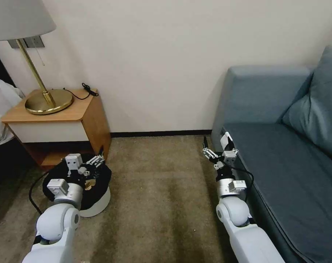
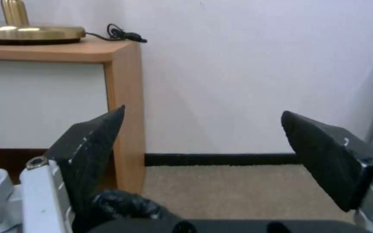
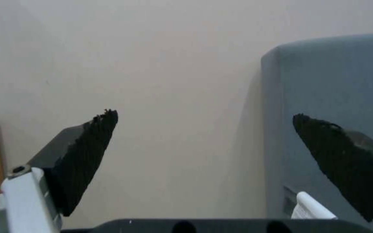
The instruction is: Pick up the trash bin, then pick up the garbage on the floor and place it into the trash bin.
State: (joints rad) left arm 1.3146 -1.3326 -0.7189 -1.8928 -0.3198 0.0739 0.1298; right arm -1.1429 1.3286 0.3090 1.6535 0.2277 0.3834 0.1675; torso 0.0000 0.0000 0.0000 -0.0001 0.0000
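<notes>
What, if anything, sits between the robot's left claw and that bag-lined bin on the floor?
Nothing visible. The left gripper hangs open right over the trash bin, its black bag bunched just beside one finger. The right gripper waits open by the sofa.

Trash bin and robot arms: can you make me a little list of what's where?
Trash bin: on the carpet beside the wooden nightstand, black bag over its rim
Left gripper: open, above the bin's far rim
Right gripper: open, empty, raised beside the blue sofa
Inside bin: something gold-brown shows
Lamp: on the nightstand
</notes>
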